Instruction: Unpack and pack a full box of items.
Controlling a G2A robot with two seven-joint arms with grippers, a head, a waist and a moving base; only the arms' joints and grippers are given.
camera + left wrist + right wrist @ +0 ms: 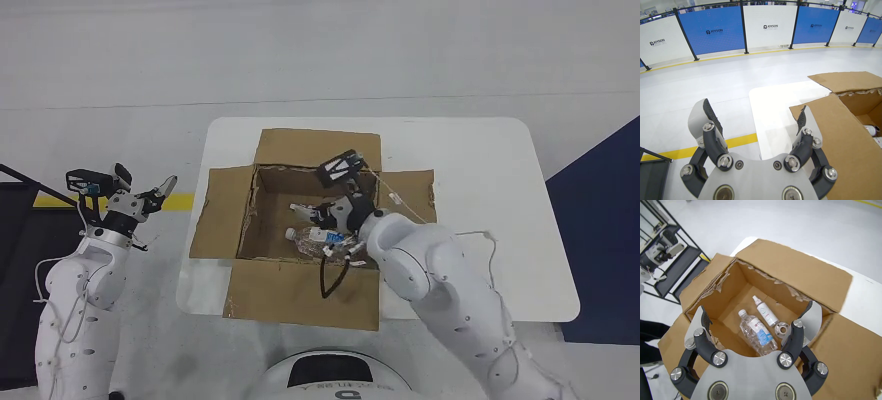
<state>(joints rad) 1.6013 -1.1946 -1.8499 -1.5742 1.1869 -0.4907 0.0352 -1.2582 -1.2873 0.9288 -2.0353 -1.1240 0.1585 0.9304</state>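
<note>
An open cardboard box (300, 215) stands on the white table (480, 200) with its flaps folded outward. On the box floor lie a clear water bottle (758, 332), a white spray bottle (764, 311) and a small metal flange ring (781, 329). My right gripper (757, 308) hangs open above the box opening, over the bottles and holding nothing. In the top view the right gripper (335, 213) sits over the box's middle. My left gripper (755, 106) is open and empty, off the table's left edge, beside the box's left flap (838, 132); the top view puts the left gripper (145, 180) over the floor.
The table has bare room to the right of the box. A black shelf rack (677, 262) stands on the floor left of the table. A yellow floor line (738, 141) runs under the left gripper. Blue and white fence panels (761, 28) close off the room.
</note>
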